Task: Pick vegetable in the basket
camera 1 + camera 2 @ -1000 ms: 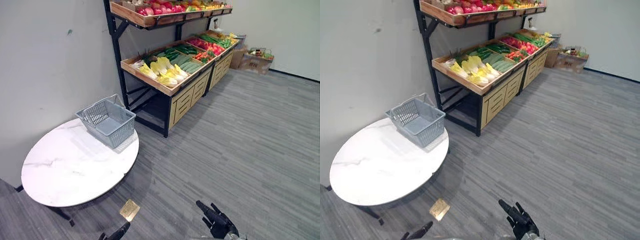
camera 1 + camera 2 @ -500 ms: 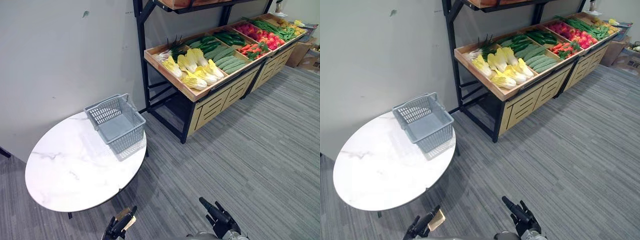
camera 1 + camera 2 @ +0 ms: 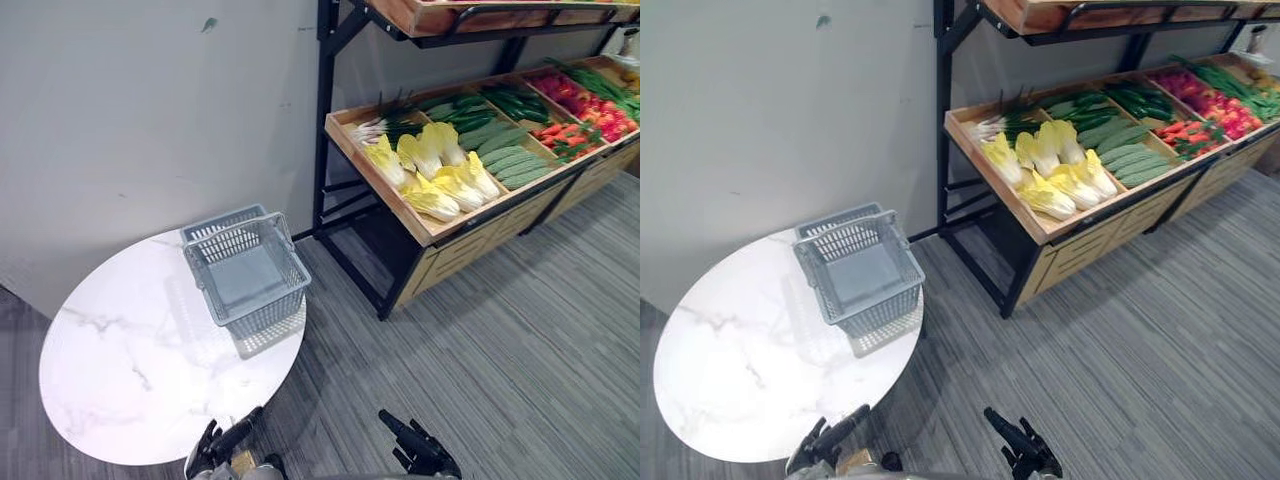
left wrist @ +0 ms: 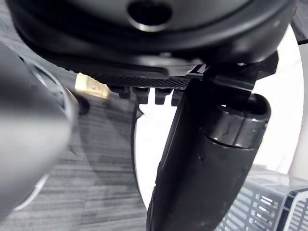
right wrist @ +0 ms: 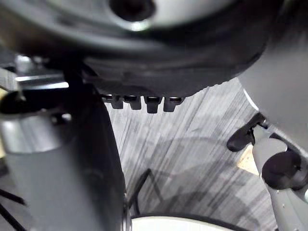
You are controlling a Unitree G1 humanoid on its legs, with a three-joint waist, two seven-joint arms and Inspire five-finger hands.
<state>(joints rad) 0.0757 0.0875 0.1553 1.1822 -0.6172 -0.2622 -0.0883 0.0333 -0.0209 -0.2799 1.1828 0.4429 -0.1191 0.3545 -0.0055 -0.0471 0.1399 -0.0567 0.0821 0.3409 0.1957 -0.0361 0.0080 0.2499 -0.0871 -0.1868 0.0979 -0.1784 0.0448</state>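
You're at the approach step: left hand (image 3: 225,443) and right hand (image 3: 418,452) hang low, fingers straight, holding nothing. The basket (image 3: 268,312) sits empty on the surface (image 3: 130,370); the cabbages (image 3: 435,180) lie on the rack (image 3: 440,235), well apart from it. Next, step to the rack and reach for one

- You've got a round white marble table (image 3: 120,380) at lower left, with a grey plastic basket (image 3: 245,275) standing on its far edge.
- Upper right, your wooden shelf tray (image 3: 400,210) holds napa cabbages (image 3: 440,180) and cucumbers (image 3: 505,160).
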